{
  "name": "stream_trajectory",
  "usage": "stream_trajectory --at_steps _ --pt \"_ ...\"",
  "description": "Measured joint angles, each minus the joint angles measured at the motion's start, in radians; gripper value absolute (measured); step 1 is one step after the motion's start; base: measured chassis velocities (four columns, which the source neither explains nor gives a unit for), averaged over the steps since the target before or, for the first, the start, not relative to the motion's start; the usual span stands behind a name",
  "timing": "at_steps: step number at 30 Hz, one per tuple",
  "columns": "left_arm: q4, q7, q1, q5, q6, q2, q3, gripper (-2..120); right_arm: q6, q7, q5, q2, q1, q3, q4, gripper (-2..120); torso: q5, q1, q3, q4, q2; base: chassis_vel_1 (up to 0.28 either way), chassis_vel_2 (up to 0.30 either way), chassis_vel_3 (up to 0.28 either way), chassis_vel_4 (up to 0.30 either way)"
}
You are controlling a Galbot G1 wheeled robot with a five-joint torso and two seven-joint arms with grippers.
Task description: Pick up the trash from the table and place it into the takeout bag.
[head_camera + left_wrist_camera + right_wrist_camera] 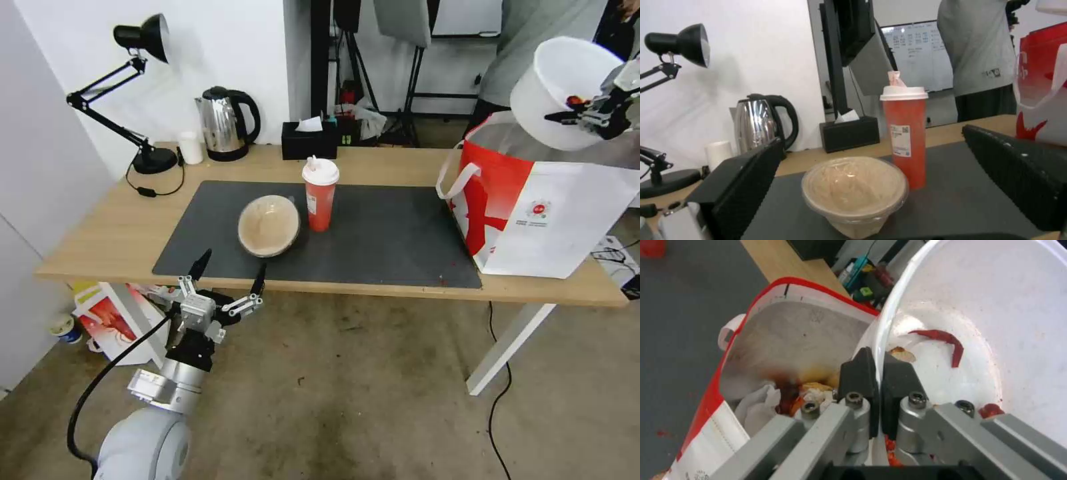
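Observation:
My right gripper [567, 119] is shut on the rim of the wide white bowl [560, 90], holding it tilted above the open takeout bag [540, 207] at the table's right end. Red food scraps [947, 341] cling inside the white bowl [996, 323], and the takeout bag's silvery lining [791, 340] holds wet scraps and tissue. The red cup [320, 195] with white lid stands on the dark mat [393, 233] beside the tan bowl [269, 225]. My left gripper [228, 269] is open at the table's front edge, just short of the tan bowl [853, 190], whose fingers [742, 180] flank it.
A steel kettle [225, 123], a black tissue box [309, 140], a small white cup [191, 147] and a black desk lamp [133, 87] line the back of the table [120, 233]. A small red-white bag [110, 313] sits on the floor under its left end.

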Motion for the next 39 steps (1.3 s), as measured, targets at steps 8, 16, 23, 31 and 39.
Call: stream_trajectory --at_steps 8,16,23,31,39 --pt "0.007 0.0 -0.009 -0.002 0.002 0.006 -0.002 100 -0.011 0.024 -0.003 -0.013 0.0 0.002 -0.004 26 -0.0002 0.0 0.0 0.0001 0.0 0.0 0.0 0.0 0.0" --pt "0.016 -0.001 -0.018 -0.004 0.003 0.01 -0.001 100 -0.014 0.032 -0.001 -0.017 -0.003 0.003 -0.002 54 -0.0001 0.0 0.0 0.0 0.0 0.0 0.0 0.0 0.0" --pt "0.023 -0.001 -0.026 -0.006 0.004 0.013 0.0 100 -0.015 0.032 0.001 -0.022 -0.002 0.004 0.003 78 -0.0001 0.0 0.0 0.0001 0.0 0.0 0.0 0.0 0.0" --pt "0.038 -0.001 -0.039 -0.007 0.004 0.014 0.0 100 -0.01 0.151 0.073 -0.003 0.008 0.009 0.077 100 -0.0001 0.0 0.0 0.0001 0.0 0.0 0.0 0.0 0.0" --pt "0.046 -0.001 -0.051 -0.01 0.003 0.013 0.002 100 0.006 0.366 0.147 0.15 0.064 0.017 0.308 100 0.0001 0.0 0.0 -0.0001 0.0 0.0 0.0 0.0 0.0"
